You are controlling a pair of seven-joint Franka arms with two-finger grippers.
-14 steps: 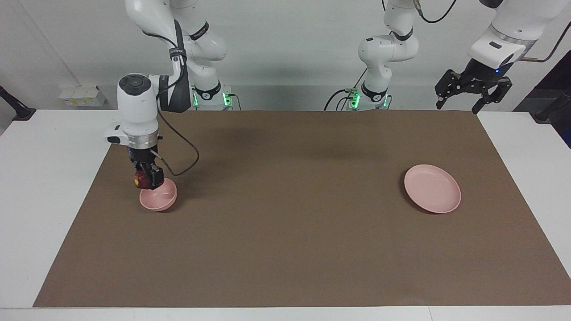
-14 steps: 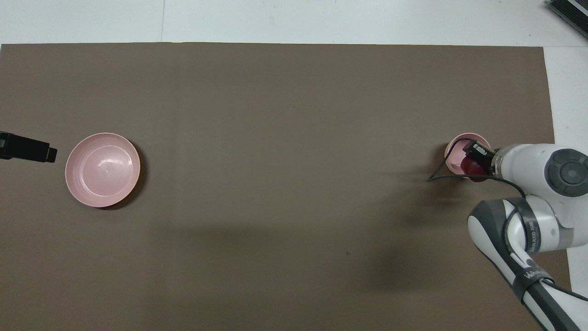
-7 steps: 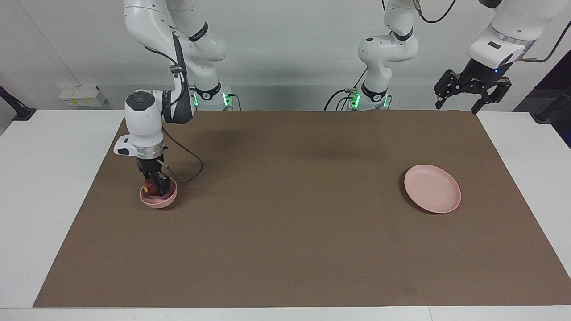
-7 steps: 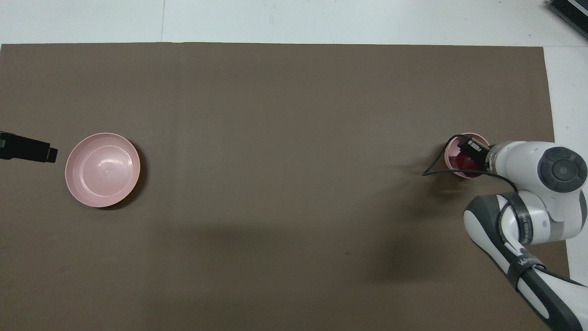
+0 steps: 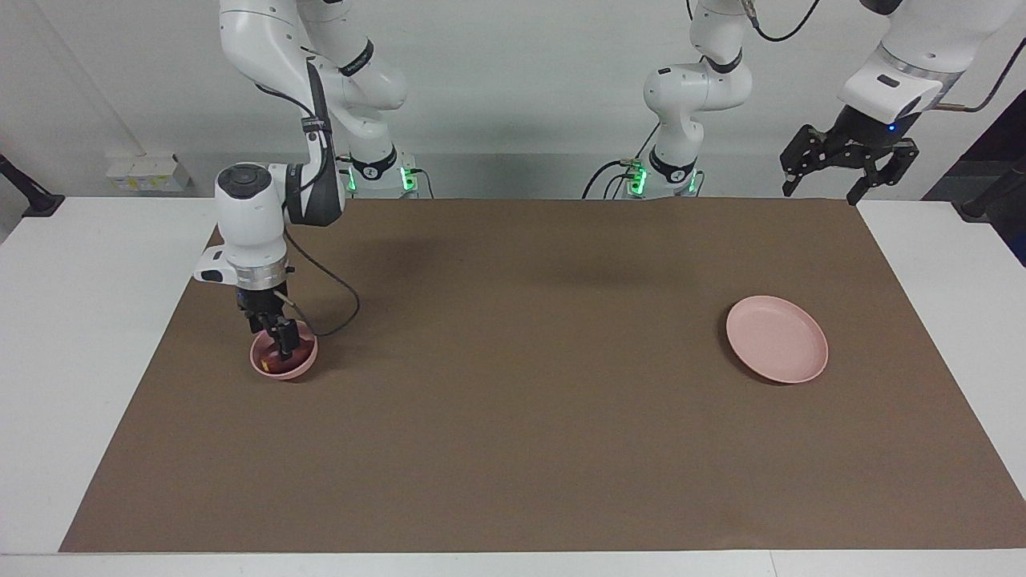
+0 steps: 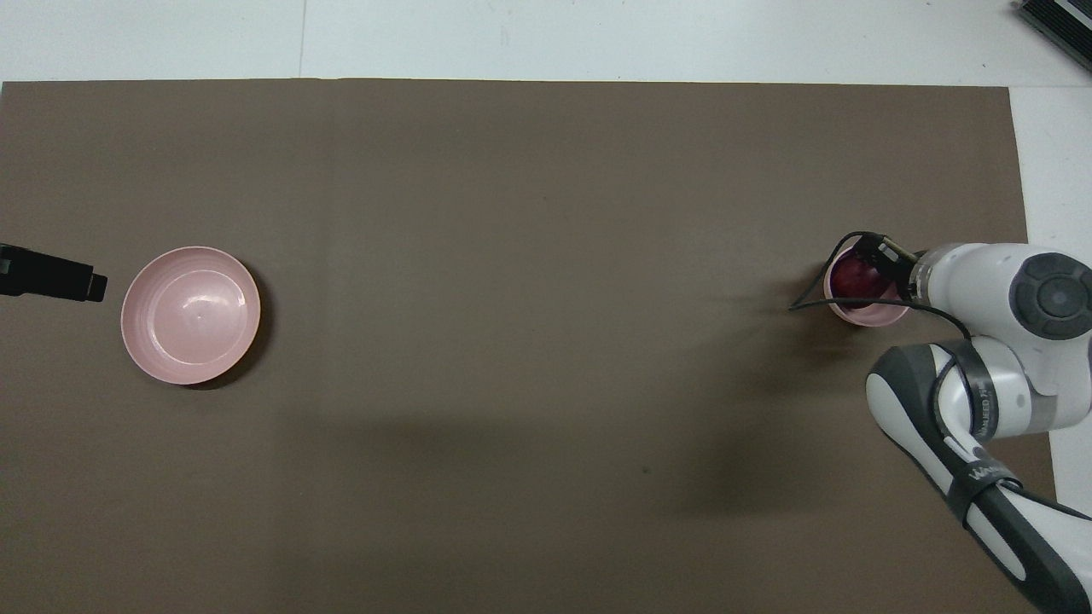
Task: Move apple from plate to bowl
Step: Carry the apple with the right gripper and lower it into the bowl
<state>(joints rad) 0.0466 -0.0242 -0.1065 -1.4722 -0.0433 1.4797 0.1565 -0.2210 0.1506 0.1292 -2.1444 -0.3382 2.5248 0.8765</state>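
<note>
The dark red apple (image 5: 275, 366) (image 6: 852, 276) lies in the small deep pink bowl (image 5: 303, 362) (image 6: 870, 317) at the right arm's end of the table. My right gripper (image 5: 276, 347) (image 6: 872, 256) points straight down into the bowl just above the apple, its jaws open and the apple resting below them. The wide pink plate (image 5: 776, 338) (image 6: 190, 315) sits bare at the left arm's end. My left gripper (image 5: 826, 192) (image 6: 92, 286) waits open in the air beside the plate, over the mat's side edge.
A brown mat (image 5: 521, 417) covers most of the white table (image 5: 80, 320). A black cable (image 5: 341, 296) loops through the air from the right arm to its gripper.
My right gripper stayed over the bowl and opened. The apple now rests in the bowl. The left arm has stayed put.
</note>
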